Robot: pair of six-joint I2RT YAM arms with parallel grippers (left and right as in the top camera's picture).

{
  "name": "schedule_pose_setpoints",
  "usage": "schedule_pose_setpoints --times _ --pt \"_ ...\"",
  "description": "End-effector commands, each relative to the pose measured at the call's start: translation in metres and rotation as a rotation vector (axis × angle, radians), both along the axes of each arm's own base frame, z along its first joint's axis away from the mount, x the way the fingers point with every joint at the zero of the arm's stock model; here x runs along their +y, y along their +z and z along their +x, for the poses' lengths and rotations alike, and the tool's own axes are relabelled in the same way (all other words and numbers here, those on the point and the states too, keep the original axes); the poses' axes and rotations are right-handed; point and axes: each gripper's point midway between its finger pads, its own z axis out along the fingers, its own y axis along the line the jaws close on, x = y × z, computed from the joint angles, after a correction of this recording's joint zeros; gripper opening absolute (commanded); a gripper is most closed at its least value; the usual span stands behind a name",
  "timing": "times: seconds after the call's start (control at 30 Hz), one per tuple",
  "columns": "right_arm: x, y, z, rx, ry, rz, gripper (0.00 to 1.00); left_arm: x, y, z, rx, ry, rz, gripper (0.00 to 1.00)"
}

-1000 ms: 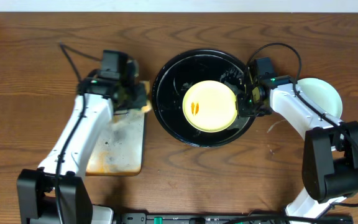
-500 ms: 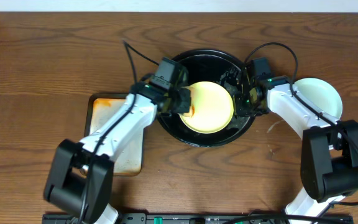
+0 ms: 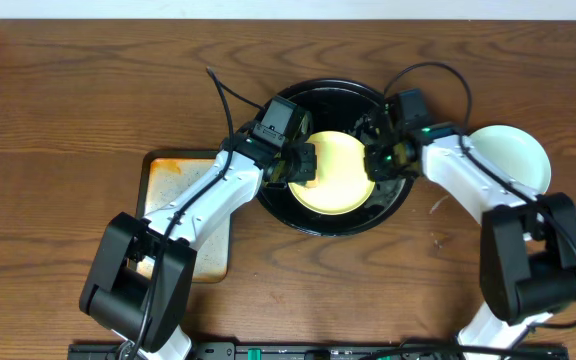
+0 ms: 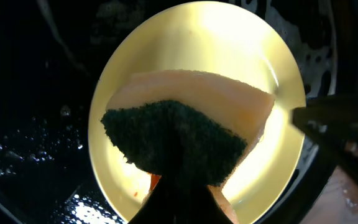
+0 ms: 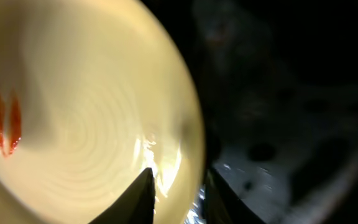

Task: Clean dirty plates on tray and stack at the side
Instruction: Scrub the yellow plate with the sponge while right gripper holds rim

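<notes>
A pale yellow plate (image 3: 340, 178) lies in the round black tray (image 3: 328, 228). My left gripper (image 3: 303, 165) is shut on a yellow sponge with a dark green scouring side (image 4: 185, 124) and holds it over the plate's left part (image 4: 229, 37). An orange smear (image 4: 155, 180) shows just beside the sponge. My right gripper (image 3: 373, 165) is closing on the plate's right rim, its fingers (image 5: 179, 186) straddling the edge. The right wrist view shows the plate (image 5: 92, 112) with orange smears (image 5: 5, 121). A pale blue-green plate (image 3: 516, 152) sits on the table at the right.
A rectangular rust-stained metal tray (image 3: 183, 235) lies left of the black tray, under my left arm. The black tray's floor (image 5: 278, 124) is wet with droplets. Bare wooden table lies behind and in front.
My left gripper has swung right from the rust-stained tray, carrying the sponge onto the yellow plate. The right gripper has stayed at the plate's rim and is closing on it.
</notes>
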Motion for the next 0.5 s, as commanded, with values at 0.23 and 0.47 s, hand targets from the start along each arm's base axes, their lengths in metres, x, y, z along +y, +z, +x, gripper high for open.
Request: schedule_pose_setpoints --times 0.23,0.47 --pt "-0.007 -0.014 0.005 0.006 -0.033 -0.065 0.12 -0.010 0.002 0.002 0.026 0.042 -0.040 0.08" --pt "-0.008 -0.014 0.006 0.005 -0.038 -0.067 0.04 -0.024 -0.012 0.002 0.023 0.014 -0.042 0.08"
